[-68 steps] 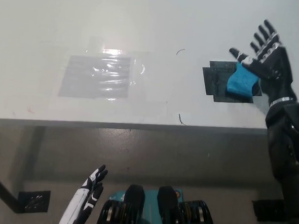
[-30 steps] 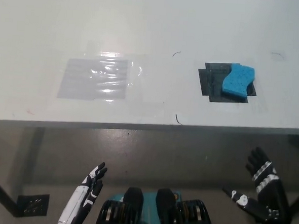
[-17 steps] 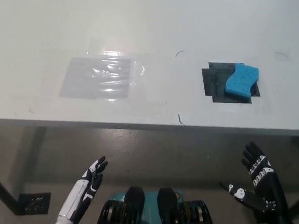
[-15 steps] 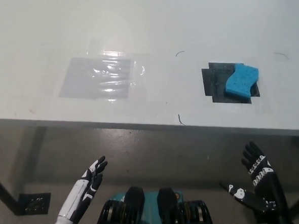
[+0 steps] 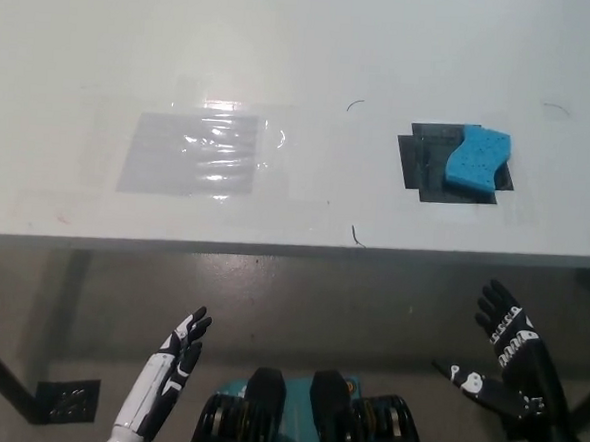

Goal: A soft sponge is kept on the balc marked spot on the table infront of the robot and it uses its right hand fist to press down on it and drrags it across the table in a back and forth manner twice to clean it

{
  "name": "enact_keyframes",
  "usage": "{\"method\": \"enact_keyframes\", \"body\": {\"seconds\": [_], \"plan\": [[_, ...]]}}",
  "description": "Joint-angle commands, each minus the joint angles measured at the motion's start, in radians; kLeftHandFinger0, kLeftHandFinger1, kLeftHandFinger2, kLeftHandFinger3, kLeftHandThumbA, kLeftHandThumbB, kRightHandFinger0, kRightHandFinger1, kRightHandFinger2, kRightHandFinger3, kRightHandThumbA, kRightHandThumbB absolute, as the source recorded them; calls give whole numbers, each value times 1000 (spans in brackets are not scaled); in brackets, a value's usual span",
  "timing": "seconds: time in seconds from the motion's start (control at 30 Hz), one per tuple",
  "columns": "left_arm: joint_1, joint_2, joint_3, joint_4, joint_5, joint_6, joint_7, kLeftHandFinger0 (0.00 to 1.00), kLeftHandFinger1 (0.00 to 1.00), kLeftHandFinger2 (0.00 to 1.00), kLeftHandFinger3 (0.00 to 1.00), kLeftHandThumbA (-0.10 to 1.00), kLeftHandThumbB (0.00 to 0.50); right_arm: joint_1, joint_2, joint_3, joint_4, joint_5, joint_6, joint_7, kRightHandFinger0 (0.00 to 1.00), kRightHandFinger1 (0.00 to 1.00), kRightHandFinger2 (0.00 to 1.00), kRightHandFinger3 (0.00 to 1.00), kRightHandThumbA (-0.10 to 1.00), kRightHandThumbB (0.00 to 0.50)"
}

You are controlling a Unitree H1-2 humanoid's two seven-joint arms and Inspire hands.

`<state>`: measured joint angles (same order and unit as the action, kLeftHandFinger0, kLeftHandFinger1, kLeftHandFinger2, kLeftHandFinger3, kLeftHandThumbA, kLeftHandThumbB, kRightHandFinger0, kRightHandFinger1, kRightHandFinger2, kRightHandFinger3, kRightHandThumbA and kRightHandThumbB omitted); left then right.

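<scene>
Fingers spread on both the right hand and left hand, below the desk edge; sponge sits untouched on the black mark.

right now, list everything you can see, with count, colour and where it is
table: one, white, fills the upper half of the view, its near edge crossing the middle
sponge: one, blue, on the table's right part, lying on the right side of the black marked spot
black marked spot: one, black, on the table to the right, partly covered by the sponge
clear taped patch: one, see-through and shiny, on the table left of centre
floor marker: one, dark, on the floor at lower left
left hand: one, white, lower left below the table edge, open, resting
right hand: one, black, lower right below the table edge, open, holding nothing
</scene>
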<state>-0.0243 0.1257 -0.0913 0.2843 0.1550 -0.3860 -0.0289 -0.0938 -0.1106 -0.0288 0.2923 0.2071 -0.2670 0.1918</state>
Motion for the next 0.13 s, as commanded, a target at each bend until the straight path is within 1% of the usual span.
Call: {"method": "enact_keyframes", "body": {"seconds": [0.0,0.1], "plan": [[-22,11,6,-24,-7,-7,-7,1000,1000,1000,1000,1000,183,-23,-10,4,-28,-4,-18,20,1000,1000,1000,1000,1000,96],[-23,13,5,-26,-4,-6,-6,1000,1000,1000,1000,1000,174,-22,-9,6,-30,-10,-21,19,1000,1000,1000,1000,1000,97]]}}
